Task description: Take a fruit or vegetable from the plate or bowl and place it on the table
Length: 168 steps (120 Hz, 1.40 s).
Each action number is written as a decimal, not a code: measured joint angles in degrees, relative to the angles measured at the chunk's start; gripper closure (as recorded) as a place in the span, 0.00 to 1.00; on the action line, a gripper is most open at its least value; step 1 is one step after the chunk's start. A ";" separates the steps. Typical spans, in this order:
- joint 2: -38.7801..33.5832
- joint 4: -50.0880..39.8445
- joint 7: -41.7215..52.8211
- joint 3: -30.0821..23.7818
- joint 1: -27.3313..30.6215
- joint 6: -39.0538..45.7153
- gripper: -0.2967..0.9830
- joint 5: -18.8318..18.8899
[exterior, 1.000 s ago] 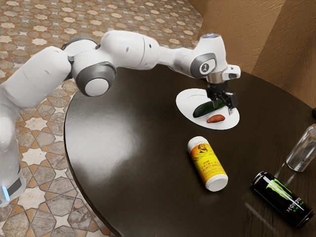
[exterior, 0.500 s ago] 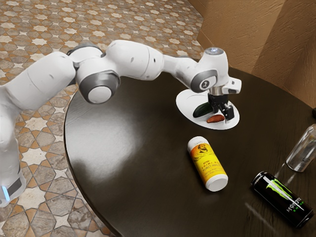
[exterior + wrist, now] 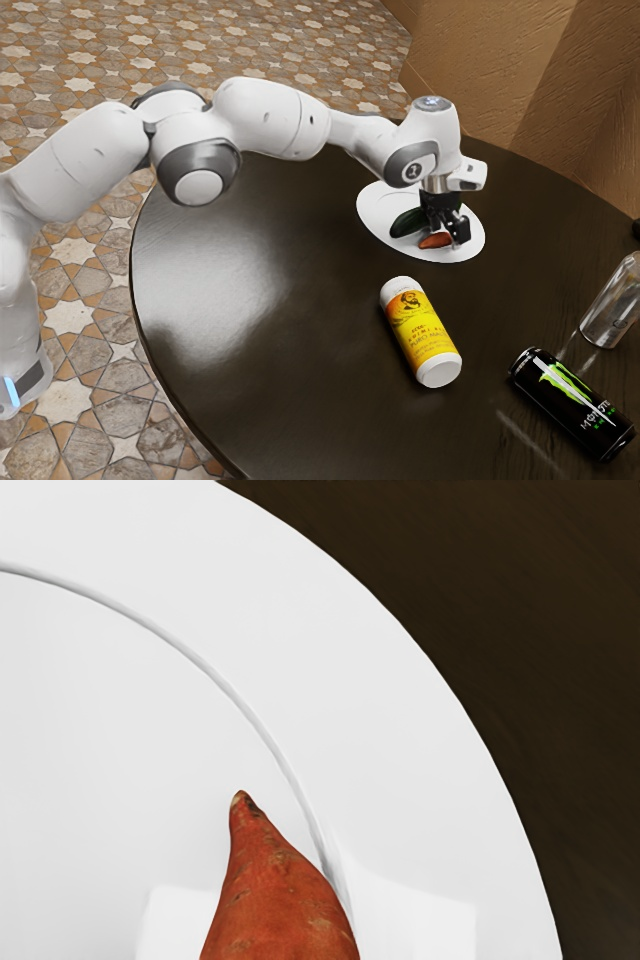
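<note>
The black gripper [image 3: 446, 228] is low over the white plate [image 3: 376, 221], close around the end of the sweet potato [image 3: 434, 241] toward the exterior view's right. I cannot tell whether it holds the sweet potato. A dark green cucumber [image 3: 405, 222] lies on the plate beside it, partly hidden by the gripper. In the wrist view, the sweet potato [image 3: 280, 900] reaches up from the lower edge with its pointed end over the plate [image 3: 400, 770].
A yellow-labelled bottle [image 3: 421, 333] lies on the dark round table [image 3: 290, 330] nearer the exterior camera. Toward the exterior view's right are a black Monster can [image 3: 572, 402] and a clear bottle [image 3: 614, 300].
My hand has come down to the sweet potato from above the plate. Over the last half second it has shifted only slightly, and the sweet potato has stayed in place on the plate.
</note>
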 joint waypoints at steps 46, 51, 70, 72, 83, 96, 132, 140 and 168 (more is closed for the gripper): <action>-0.58 -0.78 0.80 0.13 -0.97 -0.16 0.31 0.18; -0.57 -0.82 0.93 0.16 -1.10 -0.17 0.32 0.35; -0.46 -0.85 1.31 0.18 -1.15 -0.20 0.48 1.73; -0.41 -0.85 1.34 0.18 -1.14 -0.20 0.50 1.83; -0.13 -0.98 1.51 0.18 -1.19 -0.24 0.57 2.32; -0.17 -1.18 1.58 0.18 -1.27 -0.26 0.63 3.43; -6.11 -0.64 1.69 -0.11 -8.96 -1.26 0.65 5.83; -5.27 0.50 1.65 -1.30 -10.11 -0.47 0.65 5.93; 3.32 7.22 0.98 -9.39 -7.23 12.58 0.66 5.83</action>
